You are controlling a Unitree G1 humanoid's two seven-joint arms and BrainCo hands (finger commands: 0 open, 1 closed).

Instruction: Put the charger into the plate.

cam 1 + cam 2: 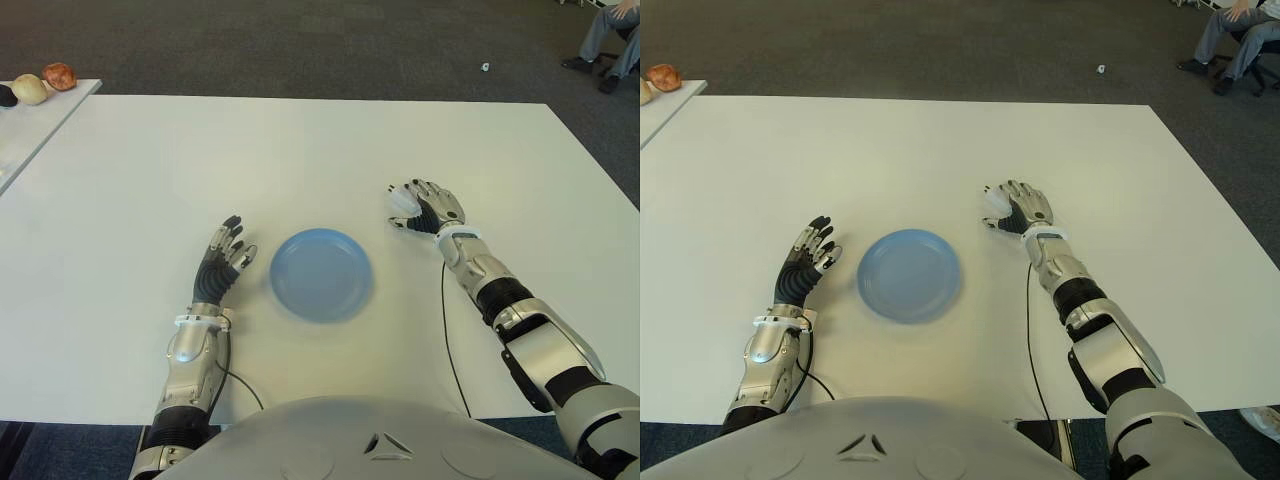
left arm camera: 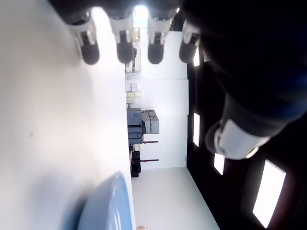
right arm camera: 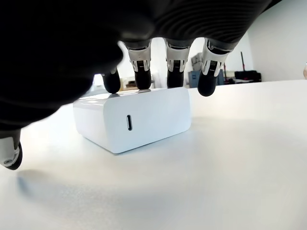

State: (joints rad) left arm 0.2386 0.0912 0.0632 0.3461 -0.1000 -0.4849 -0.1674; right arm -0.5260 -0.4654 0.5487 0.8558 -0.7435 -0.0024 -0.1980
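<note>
left hand (image 2: pixel 158 43) fingers extended, plate (image 2: pixel 108 206) rim

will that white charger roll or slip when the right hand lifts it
The charger is a flat-sided block lying on the table, so it likely won't roll. Its smooth, glossy shell may slip under the right hand, whose fingertips only touch its top. It looks rigid.

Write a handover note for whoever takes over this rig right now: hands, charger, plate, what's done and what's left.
Right hand: over the white charger, fingertips on its top, not closed on it.
Left hand: open, idle, left of the blue plate.
Charger sits on the table, right of the plate.
Done: reach only.
Left: grasp, lift, move left, set it in the plate.
</note>
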